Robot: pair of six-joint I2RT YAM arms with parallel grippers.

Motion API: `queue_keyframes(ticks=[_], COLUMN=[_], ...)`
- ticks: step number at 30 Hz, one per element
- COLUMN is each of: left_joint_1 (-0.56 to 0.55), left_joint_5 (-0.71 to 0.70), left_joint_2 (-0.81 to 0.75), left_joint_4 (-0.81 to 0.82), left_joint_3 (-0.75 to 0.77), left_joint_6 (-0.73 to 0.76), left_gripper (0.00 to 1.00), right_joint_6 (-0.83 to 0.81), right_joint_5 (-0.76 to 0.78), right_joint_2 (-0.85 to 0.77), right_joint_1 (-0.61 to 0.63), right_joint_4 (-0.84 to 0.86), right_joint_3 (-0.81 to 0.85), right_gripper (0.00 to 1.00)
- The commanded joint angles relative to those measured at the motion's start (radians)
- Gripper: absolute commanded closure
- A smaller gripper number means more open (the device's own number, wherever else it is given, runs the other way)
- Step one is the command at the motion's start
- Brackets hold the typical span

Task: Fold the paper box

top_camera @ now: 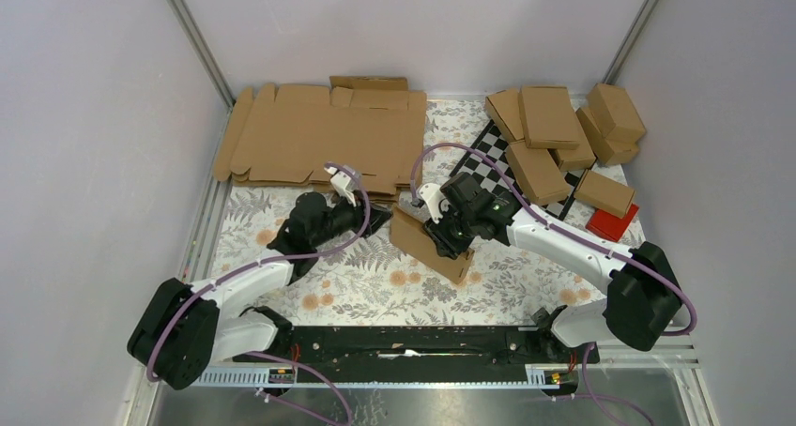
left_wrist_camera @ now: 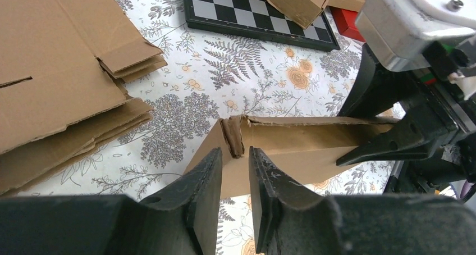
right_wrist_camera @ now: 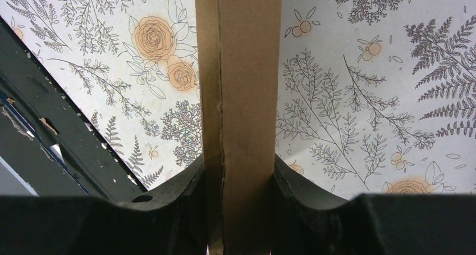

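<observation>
Jaws of the right gripper (right_wrist_camera: 238, 179) clamp the paper box (top_camera: 415, 241), which sits tilted on the floral tablecloth (top_camera: 357, 285) between the arms. The left gripper (left_wrist_camera: 234, 154) holds its jaws narrowly apart at the box's end flap (left_wrist_camera: 234, 132); whether they pinch it cannot be told.

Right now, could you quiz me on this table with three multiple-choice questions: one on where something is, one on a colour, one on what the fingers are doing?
1. The stack of flat blanks lies: A) back left B) back right C) at the near edge.
2. The block beside the chequered board is: A) blue B) red C) green.
3. The right fingers are: A) wide open B) out of sight C) shut on the box.

Answers: 1 A, the top view shows it by the back left corner. 2 B, it is plainly red. 3 C, the wrist view shows both fingers pressed against the box's sides.
</observation>
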Motion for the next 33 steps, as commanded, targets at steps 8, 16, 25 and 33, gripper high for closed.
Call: queue_keyframes(ticks=[8, 16, 25, 33], left_joint_1=[0.005, 0.003, 0.001, 0.0], left_joint_5=[0.039, 0.035, 0.063, 0.059], left_joint_2=[0.084, 0.096, 0.102, 0.088], left_joint_4=[0.065, 0.049, 0.087, 0.131], left_joint_3=[0.111, 0.118, 0.069, -0.019], left_joint_6=[0.039, 0.065, 0.046, 0.013], left_gripper=[0.99, 1.0, 1.0, 1.0], right_joint_6=[-0.008, -0.014, -0.013, -0.012], right_joint_5=[0.004, 0.002, 0.008, 0.01], right_joint_2=[0.008, 0.008, 0.01, 0.01], right_joint_1=[-0.005, -0.006, -0.006, -0.006], right_joint_4=[0.012, 0.001, 0.002, 0.002], right_joint_3=[0.005, 0.01, 0.013, 0.015], right_gripper=[0.69, 0.7, 0.7, 0.7])
